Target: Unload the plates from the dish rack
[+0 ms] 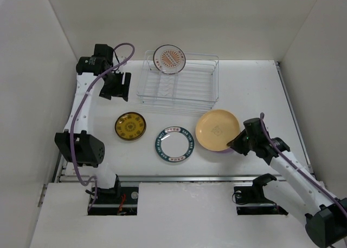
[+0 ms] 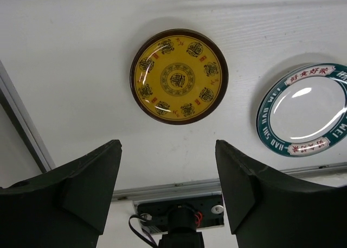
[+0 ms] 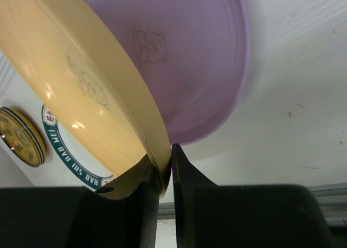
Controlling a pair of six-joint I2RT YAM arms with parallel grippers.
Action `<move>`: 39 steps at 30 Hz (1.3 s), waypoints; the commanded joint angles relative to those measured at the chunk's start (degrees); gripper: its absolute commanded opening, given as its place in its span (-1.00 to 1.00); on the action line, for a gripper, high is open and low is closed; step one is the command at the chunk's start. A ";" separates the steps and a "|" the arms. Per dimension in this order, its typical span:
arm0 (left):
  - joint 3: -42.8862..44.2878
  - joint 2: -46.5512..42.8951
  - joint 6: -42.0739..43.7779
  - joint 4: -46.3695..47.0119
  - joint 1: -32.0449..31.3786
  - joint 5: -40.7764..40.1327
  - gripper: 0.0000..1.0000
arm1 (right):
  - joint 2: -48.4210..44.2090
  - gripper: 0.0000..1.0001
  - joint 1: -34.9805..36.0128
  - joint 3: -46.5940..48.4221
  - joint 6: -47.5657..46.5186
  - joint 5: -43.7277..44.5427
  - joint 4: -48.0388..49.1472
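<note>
Your right gripper (image 3: 165, 169) is pinching the near rim of the tan-yellow plate (image 1: 217, 129), with its jaws pressed onto the edge. That plate is tilting up over the lavender plate (image 3: 195, 58), which is lying flat on the table (image 1: 255, 91) beneath it. The teal-rimmed plate (image 1: 174, 144) is lying just beside the tan-yellow rim on its left. The small gold-patterned plate (image 1: 130, 126) is sitting further left, with a strip of bare table between the two. Your left gripper (image 2: 168, 156) is hanging spread wide with nothing between its fingers, off the left end of the dish rack (image 1: 212, 77). The orange-centred plate (image 1: 169, 59) is standing upright at the rack's far edge. Bare tabletop is showing between the rack's right end and the right wall.
</note>
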 commanded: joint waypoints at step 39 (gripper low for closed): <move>4.08 -3.95 2.61 -7.02 0.27 1.09 0.35 | 2.47 0.71 -0.09 7.41 -2.23 13.27 -5.21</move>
